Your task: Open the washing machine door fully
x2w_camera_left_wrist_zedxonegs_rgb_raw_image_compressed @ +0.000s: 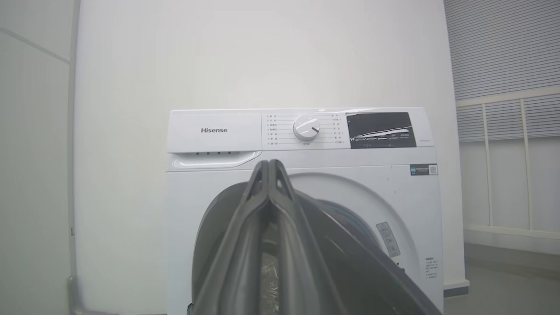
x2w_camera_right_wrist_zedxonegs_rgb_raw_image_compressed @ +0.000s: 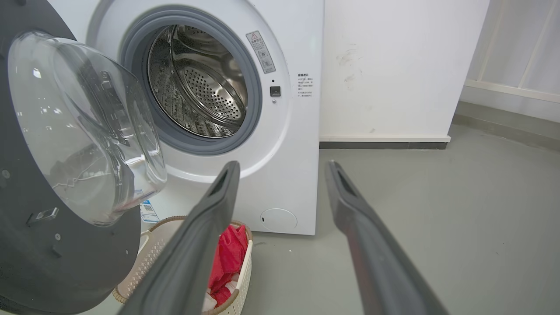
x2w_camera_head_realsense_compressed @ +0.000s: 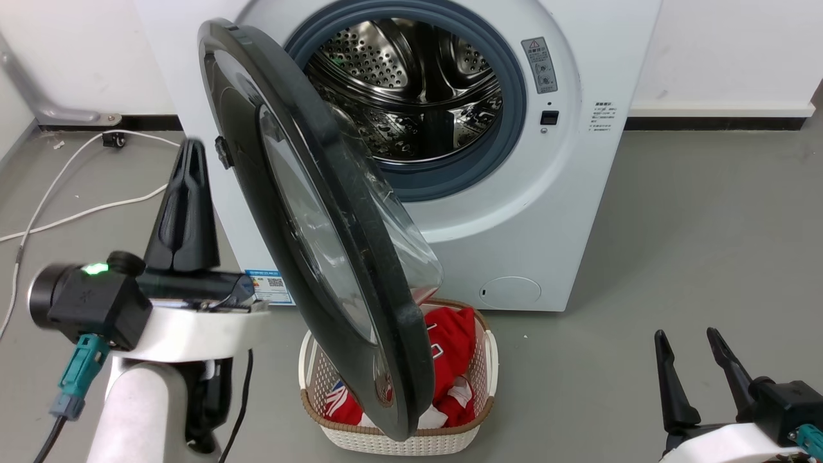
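the washing machine door (x2w_camera_head_realsense_compressed: 257, 193) stands half open mid-frame, and my left gripper (x2w_camera_head_realsense_compressed: 191, 145), fingers pressed together just left of its outer face, could block its swing wider, while my right gripper (x2w_camera_head_realsense_compressed: 685, 334) waits at lower right, fingers apart.

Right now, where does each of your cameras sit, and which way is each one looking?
Head view: on the head, looking forward and down at the washing machine door and basket; left tool and right tool show.
Left wrist view: on the left wrist, looking along the shut left tool at the control panel.
Right wrist view: on the right wrist, looking past the open right tool at the drum.
Shared: head and right wrist views both show the washing machine door, drum and basket.
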Controlling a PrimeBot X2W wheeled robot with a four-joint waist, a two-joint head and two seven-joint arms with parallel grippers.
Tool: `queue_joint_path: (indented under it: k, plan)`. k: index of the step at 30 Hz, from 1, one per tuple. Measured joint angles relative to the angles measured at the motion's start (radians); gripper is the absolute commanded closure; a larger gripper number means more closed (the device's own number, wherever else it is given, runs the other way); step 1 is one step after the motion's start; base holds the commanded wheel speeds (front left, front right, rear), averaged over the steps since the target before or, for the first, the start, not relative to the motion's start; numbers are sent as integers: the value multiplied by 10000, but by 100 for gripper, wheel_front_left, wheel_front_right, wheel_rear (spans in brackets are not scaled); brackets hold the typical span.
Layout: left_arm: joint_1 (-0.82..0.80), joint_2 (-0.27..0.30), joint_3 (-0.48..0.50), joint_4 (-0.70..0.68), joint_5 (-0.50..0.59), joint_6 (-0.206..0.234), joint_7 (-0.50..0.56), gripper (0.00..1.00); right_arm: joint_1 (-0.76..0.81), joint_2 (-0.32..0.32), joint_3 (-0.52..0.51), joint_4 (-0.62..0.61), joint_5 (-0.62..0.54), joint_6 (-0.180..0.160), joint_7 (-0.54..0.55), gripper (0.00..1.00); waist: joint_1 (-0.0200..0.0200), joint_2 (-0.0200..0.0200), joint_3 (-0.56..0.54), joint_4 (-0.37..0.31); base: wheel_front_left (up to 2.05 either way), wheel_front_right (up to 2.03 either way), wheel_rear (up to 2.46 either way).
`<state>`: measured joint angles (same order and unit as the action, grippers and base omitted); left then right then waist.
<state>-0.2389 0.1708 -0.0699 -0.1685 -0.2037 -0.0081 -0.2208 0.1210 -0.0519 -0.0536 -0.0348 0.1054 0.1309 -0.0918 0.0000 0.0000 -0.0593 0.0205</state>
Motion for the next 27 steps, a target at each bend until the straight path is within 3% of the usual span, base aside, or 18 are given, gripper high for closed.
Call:
queue_joint_path:
  k: [7, 12, 19, 27]
  plan:
    - [-607, -359, -980, -1900, 142, -155, 619, 100, -1, 0, -15, 33, 10, 0, 15, 0, 0, 0, -19, 19, 0, 0, 0]
    - [-635, -700, -2006, -2460, -182, -355, 1218, 100, -2, 0, -12, 115, 79, 0, -46, 0, 0, 0, -79, -15, 0, 0, 0]
    - [-224, -943, -3647, -2347, -782, -623, 1962, 100, 7, 2, -136, 171, 82, 0, -94, 0, 0, 0, -73, 36, 0, 0, 0]
    - [753, -903, -5308, -1313, -1241, -815, 3070, 100, 22, 4, -234, 215, 81, 0, -71, 0, 0, 0, -58, 2, 0, 0, 0]
